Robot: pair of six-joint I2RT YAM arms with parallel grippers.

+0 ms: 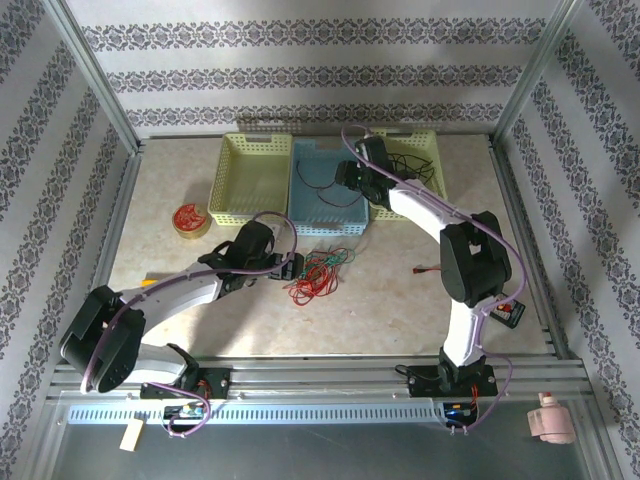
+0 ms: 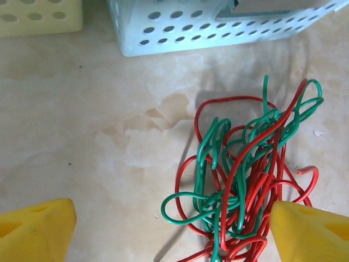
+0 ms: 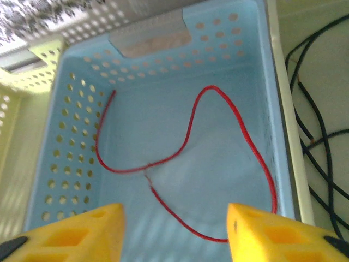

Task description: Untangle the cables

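The job looks partway done. A bunch of red and green cables [image 2: 245, 180] is lying in a knot near the middle of the table, just in front of the blue basket [image 3: 82, 136]. One loose red cable [image 3: 210, 87] is lying flat on the floor of that basket. Some black cables [image 3: 310, 141] are lying in the yellow basket [image 3: 284, 98] next to it, by the far right corner of the table.

The right gripper [image 3: 175, 213] is hanging over the blue basket. Its yellow fingers are standing apart and nothing is sitting between them. I think this is the dropping-off step for the red cable.

The left gripper [image 2: 173, 215] is hovering low on the left side of the knot. Its fingers are spread very wide and are holding nothing. One finger is sitting right at the edge of the knot.

I think the next move is pulling one more cable out. That is asking for a pinch on just one strand. A loop that is sticking out would be best, like the green one on the near left of the bunch. The pull should be slow, or the whole knot may be coming along too.
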